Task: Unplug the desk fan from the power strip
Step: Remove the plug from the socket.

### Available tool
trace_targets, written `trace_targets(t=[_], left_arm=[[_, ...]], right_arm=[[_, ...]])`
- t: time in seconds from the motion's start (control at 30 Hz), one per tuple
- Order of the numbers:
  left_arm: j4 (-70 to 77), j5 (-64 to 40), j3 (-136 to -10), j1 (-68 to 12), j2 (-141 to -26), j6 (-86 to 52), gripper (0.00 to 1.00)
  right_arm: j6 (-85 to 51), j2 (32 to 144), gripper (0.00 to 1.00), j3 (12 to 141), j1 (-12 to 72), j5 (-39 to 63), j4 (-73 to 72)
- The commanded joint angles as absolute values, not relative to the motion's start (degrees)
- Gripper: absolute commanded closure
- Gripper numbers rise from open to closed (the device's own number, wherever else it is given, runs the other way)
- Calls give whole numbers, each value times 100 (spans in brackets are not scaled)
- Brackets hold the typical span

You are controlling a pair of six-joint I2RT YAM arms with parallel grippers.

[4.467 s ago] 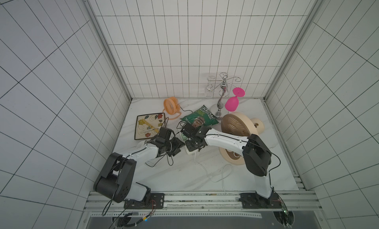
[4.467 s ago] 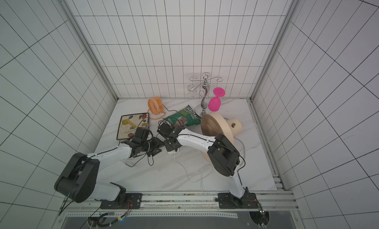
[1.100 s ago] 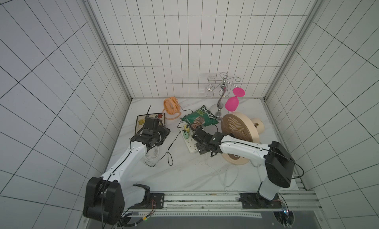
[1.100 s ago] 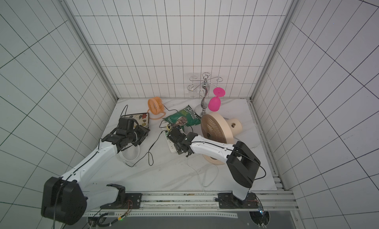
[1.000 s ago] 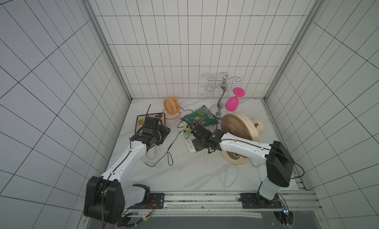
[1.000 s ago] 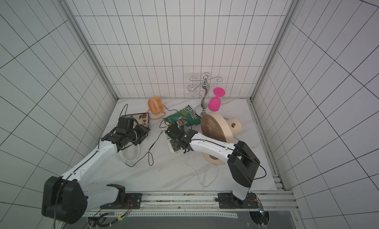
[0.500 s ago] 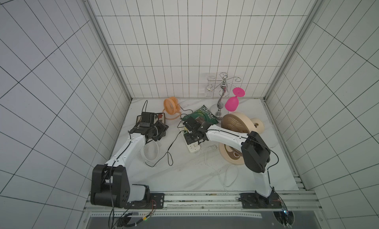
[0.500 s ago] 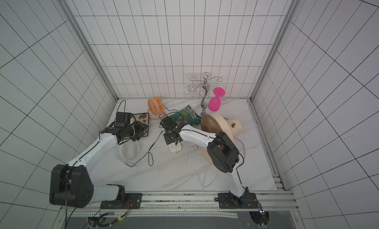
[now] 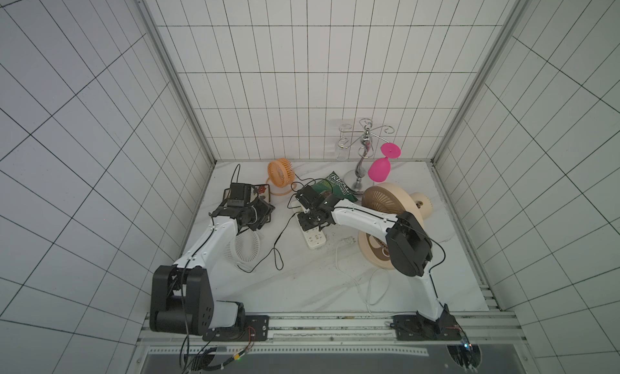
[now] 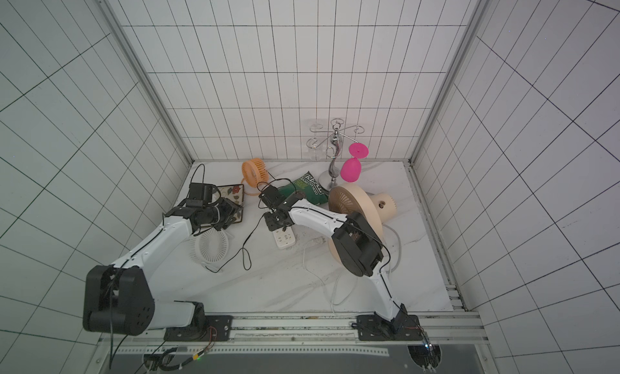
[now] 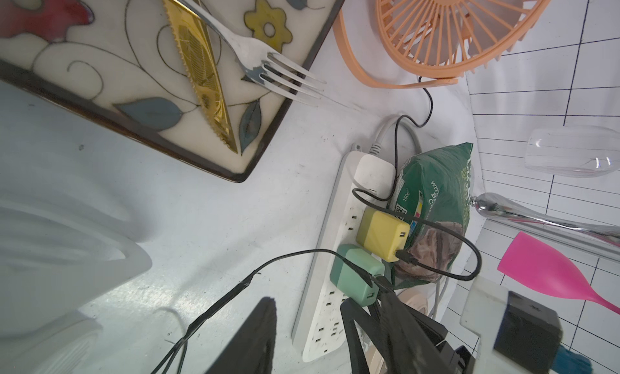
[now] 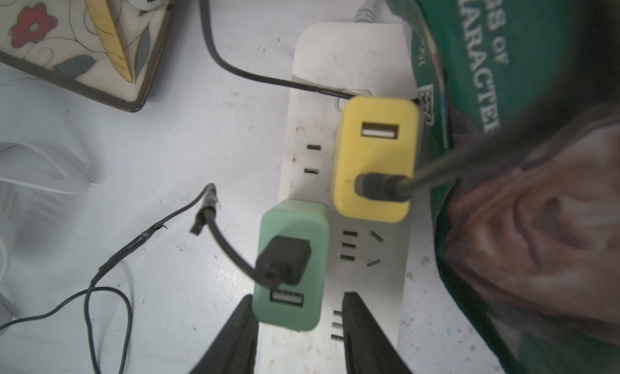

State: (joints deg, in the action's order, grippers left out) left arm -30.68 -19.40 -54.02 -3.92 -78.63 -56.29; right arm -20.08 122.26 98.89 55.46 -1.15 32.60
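Closing down, my right claw (image 12: 298, 298) straddled the green plug (image 12: 295, 218) on the power strip (image 12: 349, 53); narrower than a moment before, not yet clenched. Pull seemed next.

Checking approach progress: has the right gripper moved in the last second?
Yes. The right gripper moved along the power strip, away from its near end, toward the green chip bag.

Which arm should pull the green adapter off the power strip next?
Right. Its claw straddles the green adapter on the power strip, a finger on each side. The left claw hangs by the patterned plate, off the strip.
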Motion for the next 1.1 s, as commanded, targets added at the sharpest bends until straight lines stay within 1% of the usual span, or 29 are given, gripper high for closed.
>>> trace_targets(t=[0.0, 0.33, 0.53, 0.87, 1.07], left_arm=[[-3008, -1985, -5443, -352, -7901, -5511, 47], [-3006, -2004, -5397, -346, -7893, -5493, 47], [-3028, -1994, -5396, -323, -7900, -5477, 47], [-3037, -2087, -5440, -171, -8041, -5354, 47], [-2884, -2233, -5385, -158, -8231, -5342, 47]], right_arm=[[-1902, 12366, 58, 10004, 5480, -98, 3212], [-1601, 12435, 60, 9990, 5517, -434, 2814], [-1484, 12444, 70, 9954, 5539, -407, 2758], [-1088, 12024, 75, 9364, 5832, -306, 2539], [-1071, 11497, 76, 8661, 5900, -204, 2344]])
